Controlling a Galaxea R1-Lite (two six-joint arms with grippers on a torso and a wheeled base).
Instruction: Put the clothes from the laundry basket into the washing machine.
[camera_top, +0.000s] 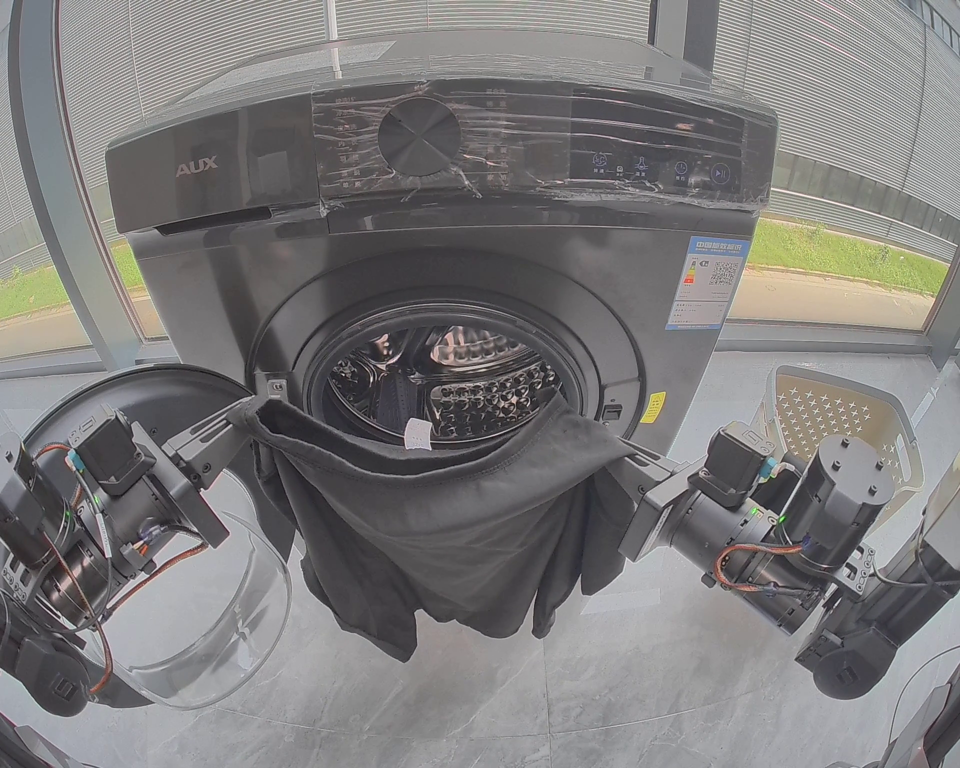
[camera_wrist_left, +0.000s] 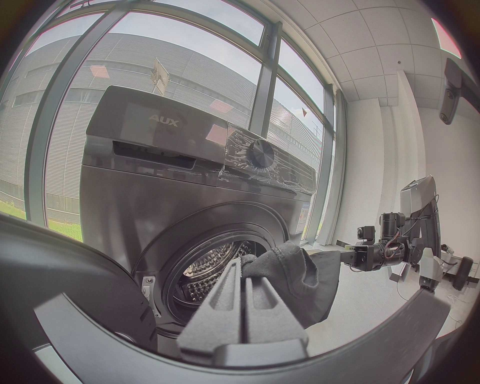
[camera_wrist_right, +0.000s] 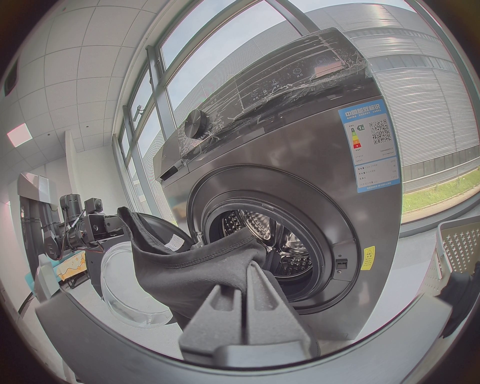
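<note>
Dark garment (camera_top: 450, 520) stretched between my two arms, in front of the open washing machine (camera_top: 440, 250).
My left fingers (camera_top: 212, 437) and right fingers (camera_top: 648, 468) each clamp an upper corner. The cloth hangs above the floor, just before the drum (camera_top: 450, 375). The basket (camera_top: 840, 420) stands farther right.

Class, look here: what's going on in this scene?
The left gripper and right gripper each grip one end of a dark grey cloth garment, holding it spread before the open drum of the dark grey front-loading washing machine. A white perforated laundry basket stands at the robot's right.
</note>
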